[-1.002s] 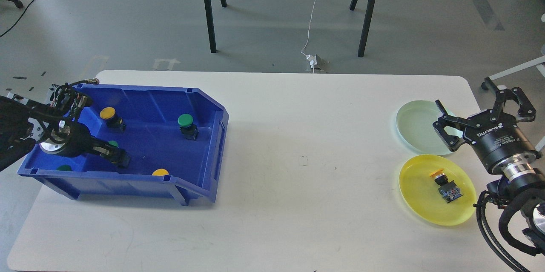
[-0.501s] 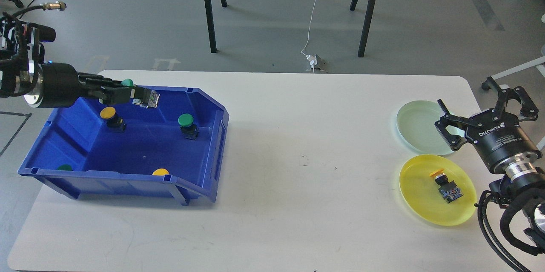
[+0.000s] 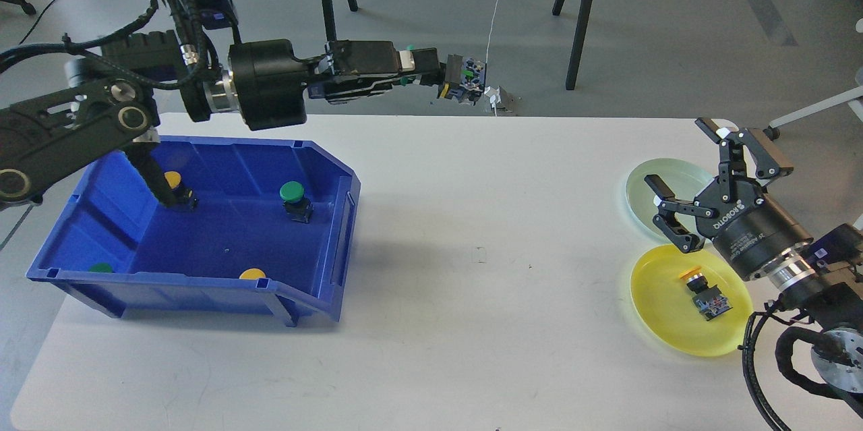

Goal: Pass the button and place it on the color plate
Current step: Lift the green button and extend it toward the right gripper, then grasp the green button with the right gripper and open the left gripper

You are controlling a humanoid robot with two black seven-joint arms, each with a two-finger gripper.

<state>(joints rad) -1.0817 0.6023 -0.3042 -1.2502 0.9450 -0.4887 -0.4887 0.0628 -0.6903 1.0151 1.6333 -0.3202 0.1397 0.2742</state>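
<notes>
Status: one yellow-capped button lying on yellow plate; green button pinched in left gripper above table's far edge, handover pending; right gripper jaws spread, empty, over green plate.

The table has a smooth, matt white top. On it the bin is glossy blue moulded plastic. Right of the bin, the yellow plate and the pale green plate look like translucent, shiny plastic. The right gripper is matt black with a bright metal ring behind it.
</notes>
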